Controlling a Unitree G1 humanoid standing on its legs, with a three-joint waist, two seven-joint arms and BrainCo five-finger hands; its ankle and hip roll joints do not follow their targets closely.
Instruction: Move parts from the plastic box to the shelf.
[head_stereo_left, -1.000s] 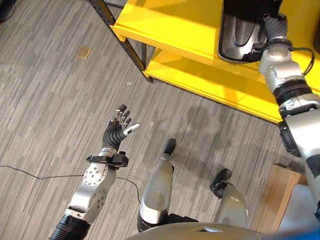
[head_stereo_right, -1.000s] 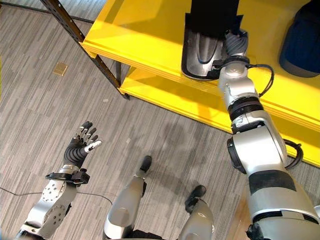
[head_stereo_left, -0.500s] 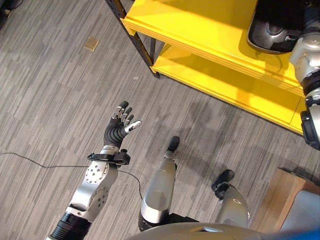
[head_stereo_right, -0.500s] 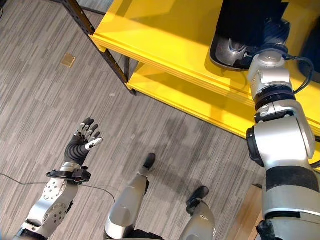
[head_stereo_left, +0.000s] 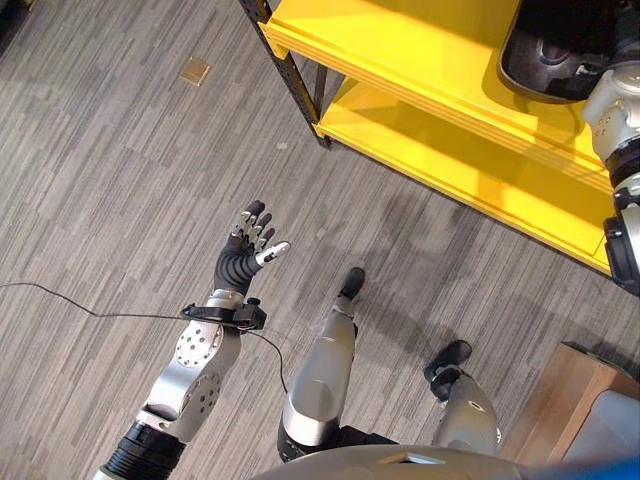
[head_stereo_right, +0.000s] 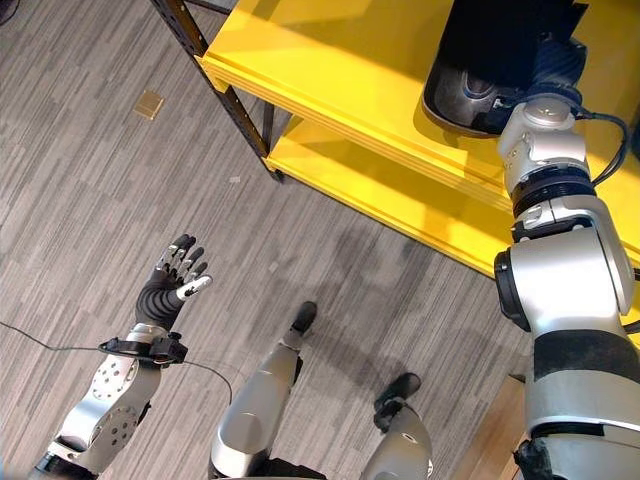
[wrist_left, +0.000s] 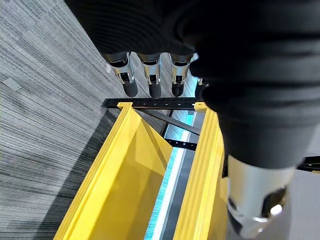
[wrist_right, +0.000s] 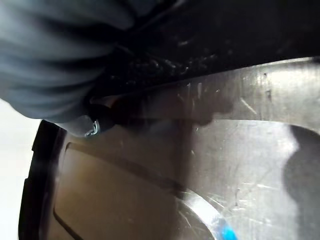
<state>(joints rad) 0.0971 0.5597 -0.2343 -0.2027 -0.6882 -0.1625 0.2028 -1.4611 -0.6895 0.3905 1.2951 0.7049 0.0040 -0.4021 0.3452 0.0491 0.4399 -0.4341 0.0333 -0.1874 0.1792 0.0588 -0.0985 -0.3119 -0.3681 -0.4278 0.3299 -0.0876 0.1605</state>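
I see my left hand (head_stereo_left: 250, 245) held over the grey wood-grain floor (head_stereo_left: 100, 180), fingers straight and released. My right hand (head_stereo_right: 553, 75) reaches against the black, shiny moulded part (head_stereo_right: 470, 70) on the yellow metal shelf (head_stereo_right: 330, 60); I cannot tell its grip.

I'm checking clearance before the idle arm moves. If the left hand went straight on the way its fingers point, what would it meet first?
Probably the yellow shelf: the left hand is open over the floor, fingers aimed at the shelf's black end frame. Depth is unclear.
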